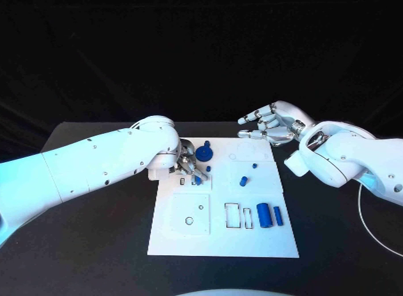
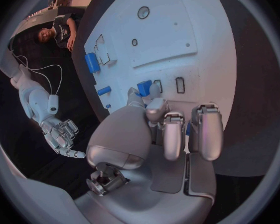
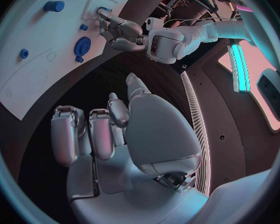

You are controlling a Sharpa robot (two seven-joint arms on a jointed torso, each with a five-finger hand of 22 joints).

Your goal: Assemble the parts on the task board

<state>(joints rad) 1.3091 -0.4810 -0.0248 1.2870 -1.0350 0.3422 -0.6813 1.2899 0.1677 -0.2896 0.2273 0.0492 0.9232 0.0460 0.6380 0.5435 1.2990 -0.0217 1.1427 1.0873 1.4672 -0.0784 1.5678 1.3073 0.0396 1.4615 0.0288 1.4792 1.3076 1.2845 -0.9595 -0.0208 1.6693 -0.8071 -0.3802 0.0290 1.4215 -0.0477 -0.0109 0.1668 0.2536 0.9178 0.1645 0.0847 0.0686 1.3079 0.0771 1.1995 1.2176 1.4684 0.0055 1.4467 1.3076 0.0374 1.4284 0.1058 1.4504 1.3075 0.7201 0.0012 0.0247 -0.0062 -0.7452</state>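
The white task board (image 1: 223, 237) lies in the middle of the black table. My left hand (image 1: 191, 168) is low over the board's left middle and pinches a small blue part (image 1: 197, 180) between thumb and fingertip; the same part (image 2: 144, 87) shows beside narrow slots in the left wrist view. My right hand (image 1: 268, 128) hovers off the board's far right corner, fingers loosely bent and holding nothing. A blue gear-like disc (image 1: 206, 154) sits just beyond the left hand.
A small blue piece (image 1: 254, 165) and a short blue cylinder (image 1: 243, 181) lie mid-board. A thicker blue cylinder (image 1: 265, 214) and a slim one (image 1: 278, 216) lie near the right edge, beside rectangular slots (image 1: 232, 216). A round hole (image 1: 189, 220) marks the near-left panel.
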